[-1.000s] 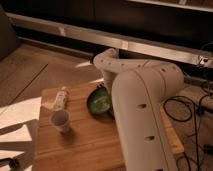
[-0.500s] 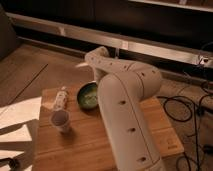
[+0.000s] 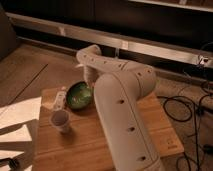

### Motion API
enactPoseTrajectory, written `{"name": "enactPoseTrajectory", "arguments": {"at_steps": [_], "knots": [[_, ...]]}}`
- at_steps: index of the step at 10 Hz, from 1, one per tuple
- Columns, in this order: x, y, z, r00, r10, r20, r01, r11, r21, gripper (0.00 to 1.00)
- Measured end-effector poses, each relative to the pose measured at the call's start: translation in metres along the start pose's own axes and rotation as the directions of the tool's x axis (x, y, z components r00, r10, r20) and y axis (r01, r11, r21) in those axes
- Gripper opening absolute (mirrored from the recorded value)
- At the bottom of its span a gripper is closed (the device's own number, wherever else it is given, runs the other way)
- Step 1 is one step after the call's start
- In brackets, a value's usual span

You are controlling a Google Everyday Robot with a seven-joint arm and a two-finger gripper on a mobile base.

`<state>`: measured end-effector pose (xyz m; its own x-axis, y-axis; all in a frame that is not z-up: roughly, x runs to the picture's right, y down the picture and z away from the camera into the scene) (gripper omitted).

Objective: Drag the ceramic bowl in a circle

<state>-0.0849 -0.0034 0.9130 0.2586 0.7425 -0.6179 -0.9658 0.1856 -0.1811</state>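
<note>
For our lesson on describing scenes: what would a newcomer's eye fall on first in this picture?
First the big white arm, which fills the middle and arches over to the far side of the wooden table. Its tool is at the rim of the green bowl there. A pale cup stands nearer, left of the arm.

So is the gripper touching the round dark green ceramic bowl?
Cannot tell. In the camera view the gripper is by the bowl, at its far rim; the arm hides contact.
</note>
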Motion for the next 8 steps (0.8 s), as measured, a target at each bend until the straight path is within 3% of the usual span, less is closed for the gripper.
{"name": "enactPoseTrajectory", "arguments": {"at_steps": [2,3,5,6,8], "knots": [[0.023,0.012,-0.01,1.0,0.021,-0.014,-0.021,0.999,-0.027,0.0],[0.045,0.012,-0.012,0.998,0.047,-0.041,-0.049,0.998,-0.038,0.0],[0.074,0.007,-0.012,0.993,0.086,-0.079,-0.089,0.995,-0.038,0.0],[0.09,0.0,-0.012,0.989,0.109,-0.103,-0.112,0.993,-0.026,0.0],[0.119,-0.032,-0.009,0.974,0.168,-0.151,-0.163,0.986,0.043,0.0]]}}
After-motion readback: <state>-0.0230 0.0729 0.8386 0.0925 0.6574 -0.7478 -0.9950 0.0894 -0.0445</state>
